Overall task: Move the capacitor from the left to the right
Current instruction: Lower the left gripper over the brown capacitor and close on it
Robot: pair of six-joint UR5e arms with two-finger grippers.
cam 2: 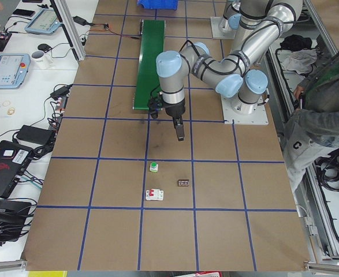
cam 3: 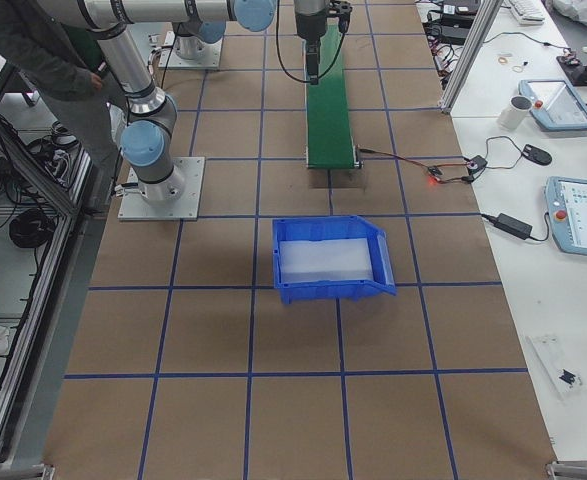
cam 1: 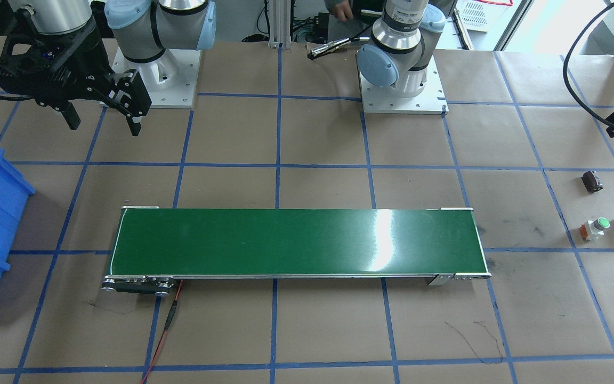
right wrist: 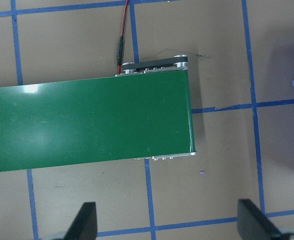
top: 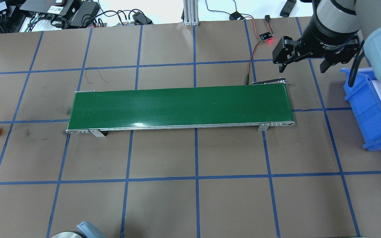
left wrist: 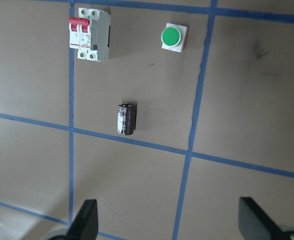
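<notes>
Pre-grasp: left gripper (left wrist: 169,224) hovers over the capacitor (left wrist: 126,119), nothing picked yet.
Capacitor lies on its side on the paper-covered table (left wrist: 247,100), centre-left of the left wrist view, just above a blue tape line (left wrist: 31,122). It sits below the circuit breaker (left wrist: 92,36) and green push button (left wrist: 173,36), apart from both. Left jaws spread wide, empty. Right gripper (right wrist: 167,224) also spread and empty, over the conveyor belt (right wrist: 86,125) end near the blue bin (top: 369,105). Next, likely: centre jaws over capacitor, descend, pinch across its body.

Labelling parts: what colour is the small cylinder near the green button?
The small stubby capacitor is dark brown-black with a pale stripe; clearest in left wrist view.
</notes>
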